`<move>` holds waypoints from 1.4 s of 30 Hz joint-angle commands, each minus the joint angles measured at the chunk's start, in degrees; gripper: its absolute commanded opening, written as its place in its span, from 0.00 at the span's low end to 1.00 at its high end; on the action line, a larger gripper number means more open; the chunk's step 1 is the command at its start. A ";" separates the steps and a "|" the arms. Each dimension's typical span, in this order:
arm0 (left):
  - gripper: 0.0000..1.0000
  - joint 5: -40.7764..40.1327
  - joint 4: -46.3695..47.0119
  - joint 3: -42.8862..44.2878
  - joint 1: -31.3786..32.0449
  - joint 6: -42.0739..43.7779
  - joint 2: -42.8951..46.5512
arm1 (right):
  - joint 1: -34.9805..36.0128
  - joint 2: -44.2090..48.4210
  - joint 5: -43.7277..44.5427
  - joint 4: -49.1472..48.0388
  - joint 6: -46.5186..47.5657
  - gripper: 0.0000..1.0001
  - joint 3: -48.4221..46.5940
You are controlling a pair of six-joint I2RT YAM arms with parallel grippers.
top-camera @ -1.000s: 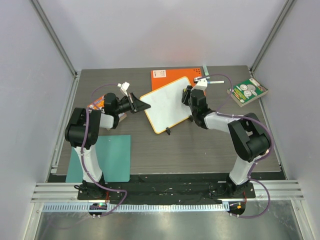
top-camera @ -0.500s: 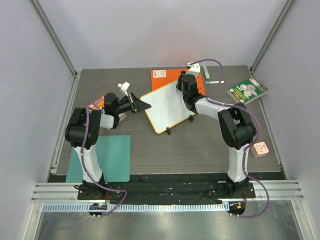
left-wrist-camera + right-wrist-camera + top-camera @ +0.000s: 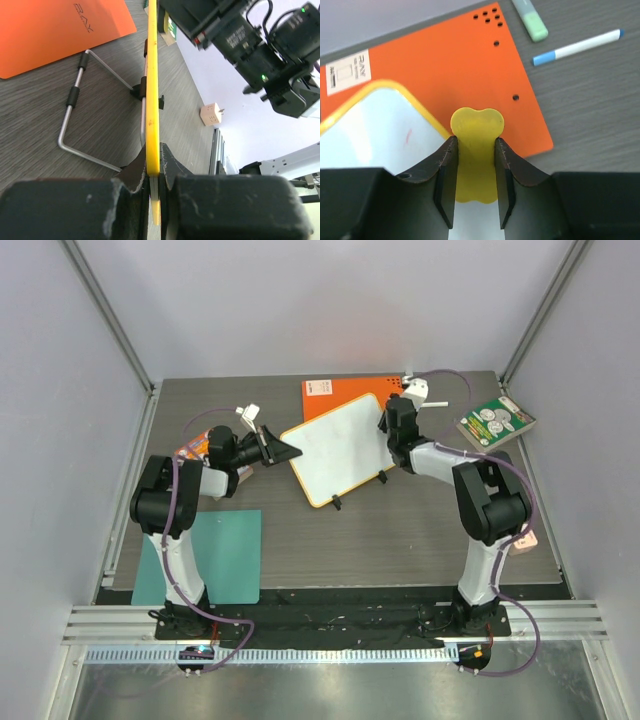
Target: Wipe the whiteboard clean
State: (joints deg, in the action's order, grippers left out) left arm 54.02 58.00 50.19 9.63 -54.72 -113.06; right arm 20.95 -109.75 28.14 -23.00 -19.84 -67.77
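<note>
Since 0.5 s ago the right claw [image 3: 393, 428] has slid from the whiteboard's [image 3: 337, 448] upper middle to its right corner. It grips a smooth yellow pad [image 3: 476, 125] with 2 rounded lobes. The glossy, yellow-rimmed, round-cornered board sits mid-frame on the dark wood-grain worktop [image 3: 400, 530]. Its left corner is pinched tight in the left claw [image 3: 283, 451], and its top edge overlaps a flat orange book [image 3: 345, 389].

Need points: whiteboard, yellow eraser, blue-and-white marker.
whiteboard [image 3: 340, 448]: top external view, middle of its white face.
yellow eraser [image 3: 476, 131]: right wrist view, upper part, just below its lobed end.
blue-and-white marker [image 3: 577, 47]: right wrist view, middle of its white barrel.
</note>
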 commanded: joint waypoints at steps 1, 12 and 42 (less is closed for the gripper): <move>0.00 2.32 2.65 1.13 0.48 2.69 1.35 | 0.50 9.71 -3.88 -1.08 -1.69 0.01 6.57; 0.04 2.32 2.03 1.40 0.57 3.30 1.26 | 0.58 31.07 -5.82 17.19 -7.05 0.01 18.89; 0.59 -26.49 -31.71 -2.56 0.57 21.93 20.23 | 0.58 44.98 -12.76 30.56 -14.71 0.84 35.07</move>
State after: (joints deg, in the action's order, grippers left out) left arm 37.71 33.91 48.03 10.07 -37.45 -97.60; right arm 21.37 -66.72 15.27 7.79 -34.41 -32.75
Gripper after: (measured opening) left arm 0.585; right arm 0.797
